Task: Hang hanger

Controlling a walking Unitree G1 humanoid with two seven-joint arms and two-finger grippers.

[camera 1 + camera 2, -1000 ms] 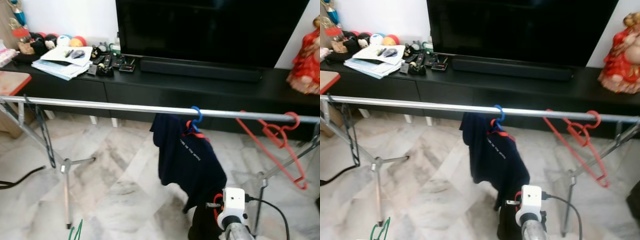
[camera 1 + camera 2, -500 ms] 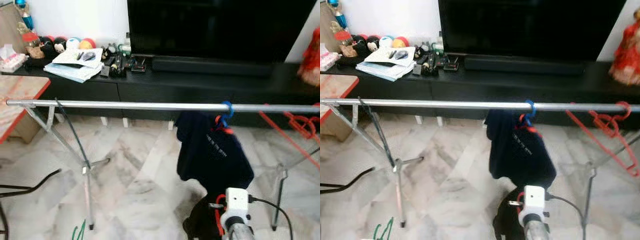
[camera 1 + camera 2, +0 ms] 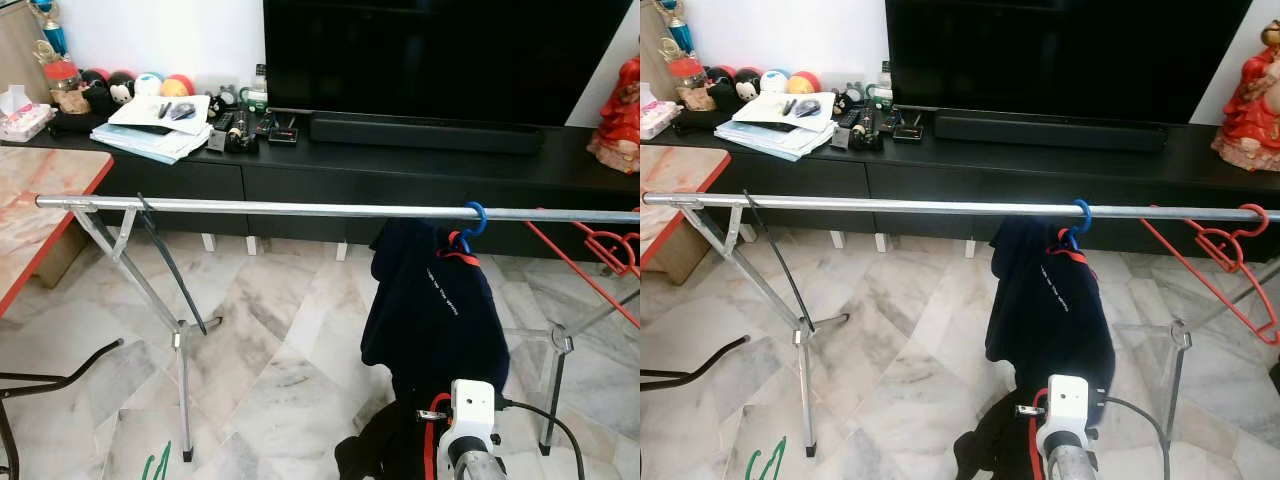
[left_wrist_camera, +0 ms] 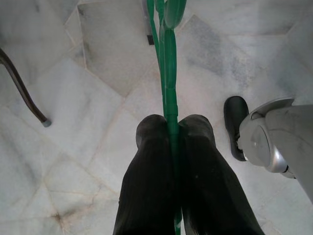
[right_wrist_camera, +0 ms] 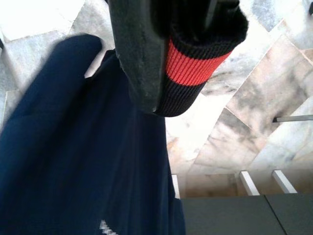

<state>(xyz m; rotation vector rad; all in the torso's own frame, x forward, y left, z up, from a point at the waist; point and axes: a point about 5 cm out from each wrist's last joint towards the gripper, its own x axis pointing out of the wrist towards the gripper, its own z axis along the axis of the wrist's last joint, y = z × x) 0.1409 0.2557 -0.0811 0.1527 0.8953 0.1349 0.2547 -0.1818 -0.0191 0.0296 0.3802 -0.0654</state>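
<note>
My left gripper [image 4: 172, 128] is shut on a green hanger [image 4: 166, 58], held low over the marble floor; the hanger's tip [image 3: 155, 465] shows at the bottom left of the eye views. My right gripper [image 5: 171, 44] is shut on a black garment with a red band [image 5: 193, 66], which hangs below the white wrist camera [image 3: 470, 408]. A silver rail [image 3: 300, 209] runs across in front of me. On it hangs a blue hanger [image 3: 471, 222] carrying a navy shirt [image 3: 435, 310], just beyond my right arm.
Red hangers [image 3: 598, 252] hang at the rail's right end and a thin black hanger [image 3: 168, 265] near its left end. Tripod legs [image 3: 180, 350] hold the rail up. Behind stand a black TV cabinet [image 3: 300, 165] and a TV; a red-edged table [image 3: 40, 200] is at left.
The whole view has shifted, so the camera moved: the rail's left end and the table now show. Both grippers keep their holds.
</note>
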